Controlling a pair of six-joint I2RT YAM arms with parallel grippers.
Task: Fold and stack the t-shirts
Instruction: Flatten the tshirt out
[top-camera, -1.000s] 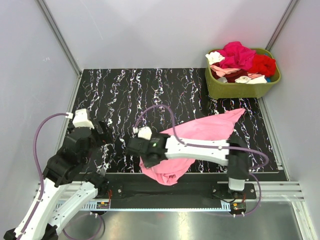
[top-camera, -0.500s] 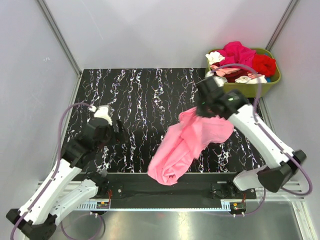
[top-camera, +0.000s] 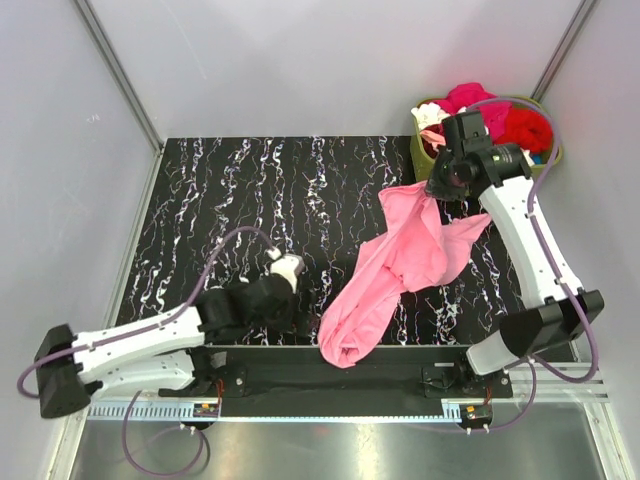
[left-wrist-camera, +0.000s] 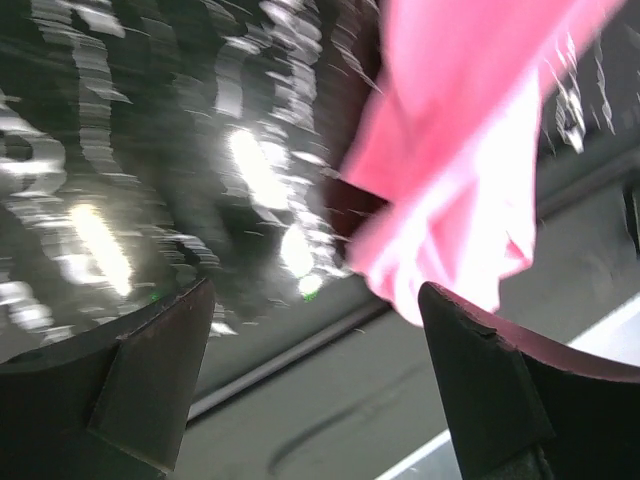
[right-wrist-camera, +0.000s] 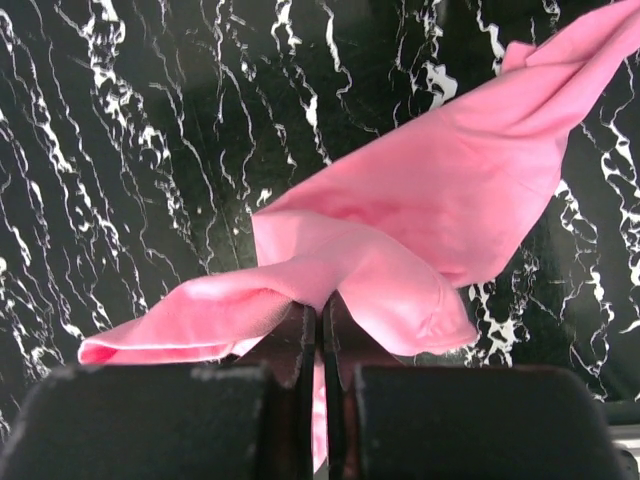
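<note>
Right claw (right-wrist-camera: 322, 318) clamped on pink t-shirt (top-camera: 405, 255) hanging below it, left claw (left-wrist-camera: 315, 315) agape

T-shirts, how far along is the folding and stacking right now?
Done: nothing; no folded shirt or stack shows on the table. In hand: the right gripper is shut on a corner of the pink t-shirt, lifted, its other end bunched at the table's near edge; the left gripper is open near that end. Left: fold it, then the shirts heaped in the tub.
</note>
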